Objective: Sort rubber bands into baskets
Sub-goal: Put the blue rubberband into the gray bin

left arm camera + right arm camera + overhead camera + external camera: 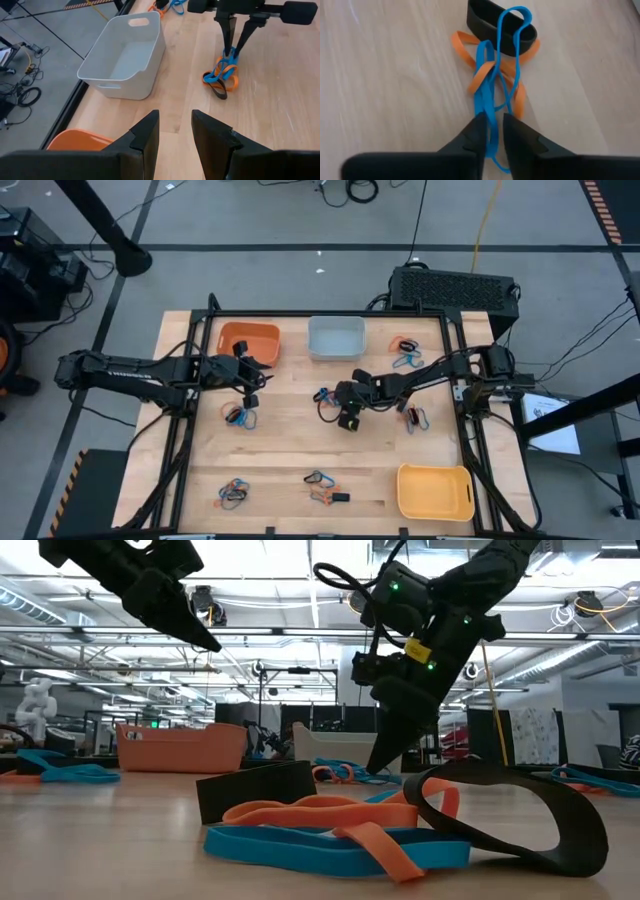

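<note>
Right hand (492,131) at frame centre pinches a blue rubber band (492,95) on the bench (290,445). Left hand (175,132) open, empty, centre-left. No readable writing.

No legible text, labels, brand marks or numbers in any view, faint pale lettering along the left arm (125,368) upper link, too small to read

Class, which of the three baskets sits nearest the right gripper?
The pale blue-grey basket: it lies just beyond the right gripper, while the orange basket and yellow basket sit farther off.
</note>
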### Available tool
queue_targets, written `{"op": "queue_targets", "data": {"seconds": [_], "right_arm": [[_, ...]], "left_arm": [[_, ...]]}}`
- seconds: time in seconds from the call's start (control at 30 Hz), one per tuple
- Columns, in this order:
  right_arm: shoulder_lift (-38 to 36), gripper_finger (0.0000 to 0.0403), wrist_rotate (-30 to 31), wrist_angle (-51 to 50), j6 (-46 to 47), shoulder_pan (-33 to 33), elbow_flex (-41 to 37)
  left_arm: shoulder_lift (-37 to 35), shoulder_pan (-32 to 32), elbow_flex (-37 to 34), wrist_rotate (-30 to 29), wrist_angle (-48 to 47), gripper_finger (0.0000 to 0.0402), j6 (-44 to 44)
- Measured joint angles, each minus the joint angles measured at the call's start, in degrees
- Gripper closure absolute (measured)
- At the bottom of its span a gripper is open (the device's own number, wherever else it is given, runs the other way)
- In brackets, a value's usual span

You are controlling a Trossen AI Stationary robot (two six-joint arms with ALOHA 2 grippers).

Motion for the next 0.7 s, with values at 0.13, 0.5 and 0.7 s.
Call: {"op": "queue_targets", "data": {"seconds": [0.13,0.5,0.7], "right_arm": [[-0.5,0.0397,-1.6,-0.4,-2.6,-0.5,0.0],[-5.7,0.0400,-1.3,-9.3,-6.6,-0.9,9.6],[-7.1,0.0402,-1.2,-14.8,-9.9,-0.9,14.9]], "left_arm": [[0.0,0.0,0.0,0.0,0.0,0.0278,0.0],[0.0,0.0,0.0,0.0,0.0,0.0278,0.0],[0.0,0.0,0.0,0.0,0.0,0.0278,0.0]]}}
